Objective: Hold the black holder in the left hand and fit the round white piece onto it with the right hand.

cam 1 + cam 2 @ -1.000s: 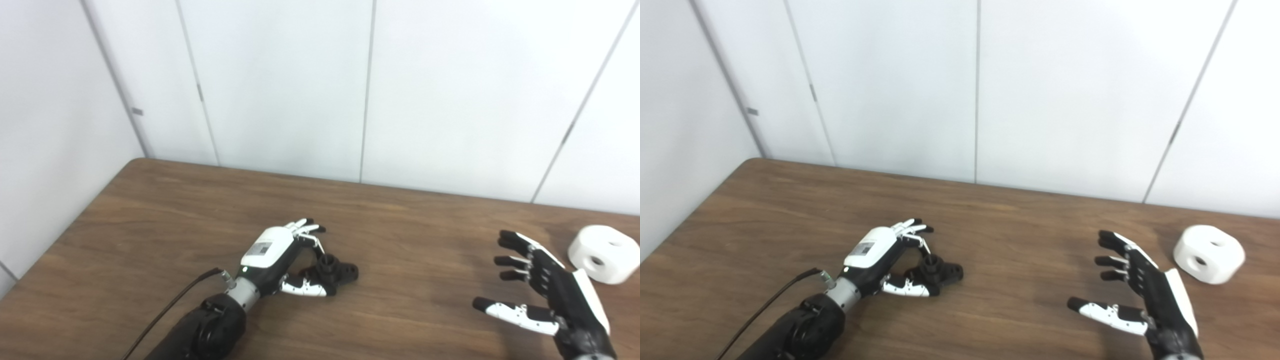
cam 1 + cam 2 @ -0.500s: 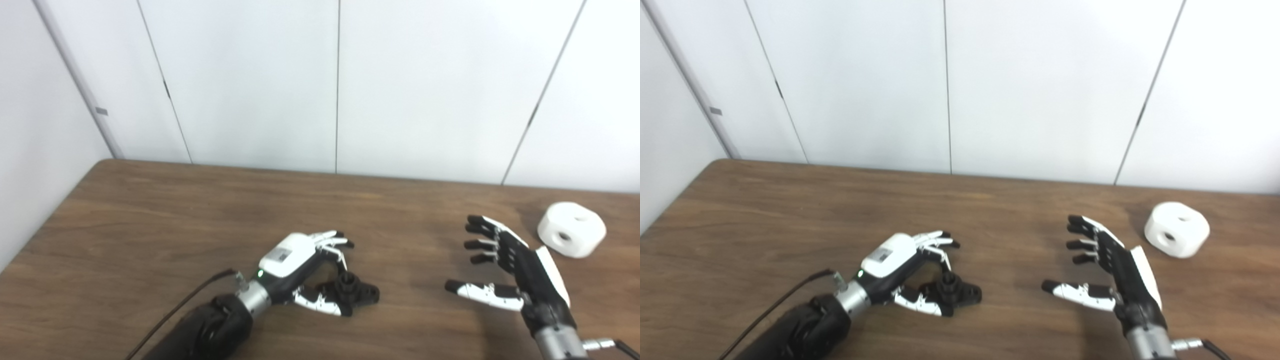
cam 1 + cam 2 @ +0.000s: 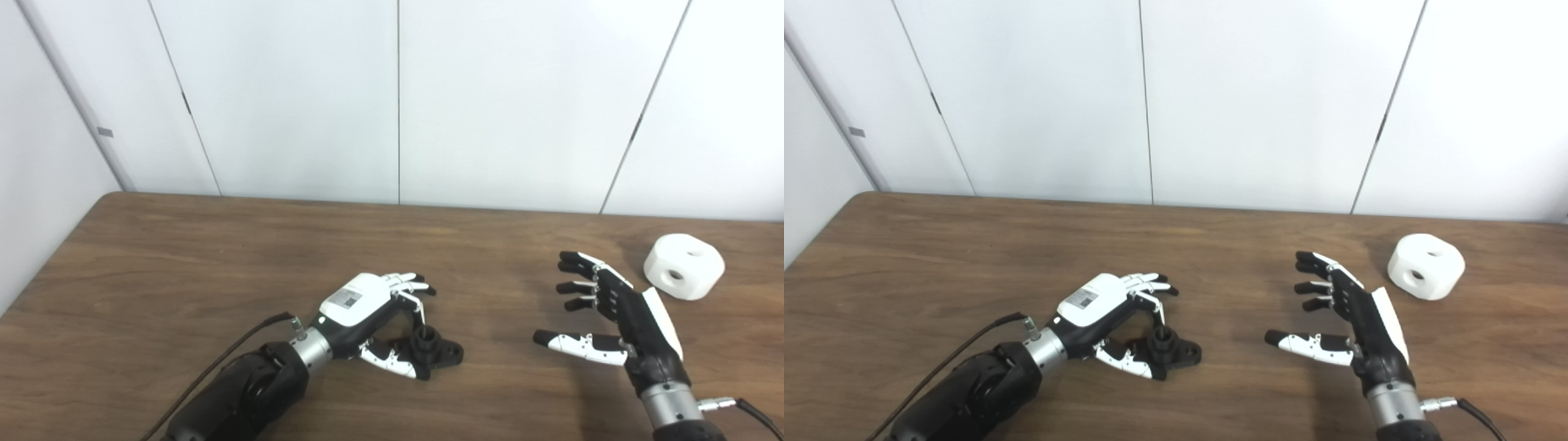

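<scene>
Resting on the brown wood-grain bench (image 3: pixel 184 257), the small black plastic holder (image 3: pixel 436 352) lies flat with a short ribbed collar standing up from its base and a lug with a hole at its right end; the left hand (image 3: pixel 373 309) arches over it, fingers curled down on the far side and thumb along the near side, cupping the holder loosely, though whether it truly grips cannot be told. The right hand (image 3: pixel 1350 318) hovers empty with fingers and thumb spread apart, palm turned toward the left. The round white piece (image 3: pixel 1426 266), a squat matte drum with a hole in its top and another in its side wall, sits on the bench near that hand's back, apart from it and well apart from the holder. Both parts look like rigid printed plastic, probably light and stiff, with nothing fragile about them. The drum's curved wall seems best taken across its width between thumb and fingers, leaving one bore free. The holder is likely steadiest pinched by its flat base, collar exposed. Its smooth finish may slip.
</scene>
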Controlling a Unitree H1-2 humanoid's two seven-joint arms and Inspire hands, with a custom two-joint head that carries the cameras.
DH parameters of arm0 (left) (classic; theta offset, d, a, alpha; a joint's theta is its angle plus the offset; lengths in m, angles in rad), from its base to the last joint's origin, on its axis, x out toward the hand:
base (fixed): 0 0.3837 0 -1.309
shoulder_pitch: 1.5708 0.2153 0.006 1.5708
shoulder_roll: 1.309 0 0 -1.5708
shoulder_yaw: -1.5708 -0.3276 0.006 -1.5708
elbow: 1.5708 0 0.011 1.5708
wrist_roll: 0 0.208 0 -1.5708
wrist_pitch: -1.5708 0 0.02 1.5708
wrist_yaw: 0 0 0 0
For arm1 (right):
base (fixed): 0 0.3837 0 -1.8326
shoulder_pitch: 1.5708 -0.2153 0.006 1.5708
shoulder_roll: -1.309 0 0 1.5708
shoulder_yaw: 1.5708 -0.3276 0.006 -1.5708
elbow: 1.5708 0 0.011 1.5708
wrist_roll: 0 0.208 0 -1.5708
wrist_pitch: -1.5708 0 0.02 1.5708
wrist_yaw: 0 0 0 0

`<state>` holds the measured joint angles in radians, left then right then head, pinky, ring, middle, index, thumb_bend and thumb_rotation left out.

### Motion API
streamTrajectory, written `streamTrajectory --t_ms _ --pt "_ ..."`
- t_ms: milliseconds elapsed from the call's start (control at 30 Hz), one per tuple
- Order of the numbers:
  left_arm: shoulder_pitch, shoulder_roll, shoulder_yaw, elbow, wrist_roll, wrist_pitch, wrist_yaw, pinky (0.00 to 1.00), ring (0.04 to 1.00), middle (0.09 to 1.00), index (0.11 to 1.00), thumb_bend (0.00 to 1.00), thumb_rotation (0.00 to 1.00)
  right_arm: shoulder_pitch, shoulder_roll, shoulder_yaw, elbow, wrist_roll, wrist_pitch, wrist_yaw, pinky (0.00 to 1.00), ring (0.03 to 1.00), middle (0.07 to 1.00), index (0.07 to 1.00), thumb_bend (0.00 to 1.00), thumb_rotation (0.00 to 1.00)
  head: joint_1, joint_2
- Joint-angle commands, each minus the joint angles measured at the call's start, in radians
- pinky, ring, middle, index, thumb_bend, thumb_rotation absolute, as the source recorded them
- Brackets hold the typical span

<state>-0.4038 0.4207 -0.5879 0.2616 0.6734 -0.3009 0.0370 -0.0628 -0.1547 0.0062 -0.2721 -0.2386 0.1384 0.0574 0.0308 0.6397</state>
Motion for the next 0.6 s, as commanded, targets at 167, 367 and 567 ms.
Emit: streamTrajectory --t_ms 167,367,567 --pt "0.07 0.019 -0.078 0.067 0.122 0.014 -0.09 0.9 0.914 0.864 0.484 0.52 0.06 -0.06 -0.012 -0.005 -0.088 -0.014 -0.006 -0.003 0.55 0.684 0.79 0.79 0.72 0.11 -0.158 -0.028" --pt "0.084 0.041 -0.07 0.065 0.107 0.002 -0.085 0.88 0.899 0.851 0.484 0.52 0.06 -0.161 -0.134 -0.052 -0.147 -0.082 0.07 0.032 0.57 0.692 0.805 0.796 0.76 0.16 -0.326 -0.086" --pt "0.087 0.052 -0.063 0.098 0.095 -0.036 -0.056 0.87 0.887 0.839 0.484 0.52 0.05 -0.257 -0.278 -0.13 -0.156 -0.137 0.121 0.035 0.57 0.698 0.805 0.788 0.78 0.15 -0.433 -0.15"
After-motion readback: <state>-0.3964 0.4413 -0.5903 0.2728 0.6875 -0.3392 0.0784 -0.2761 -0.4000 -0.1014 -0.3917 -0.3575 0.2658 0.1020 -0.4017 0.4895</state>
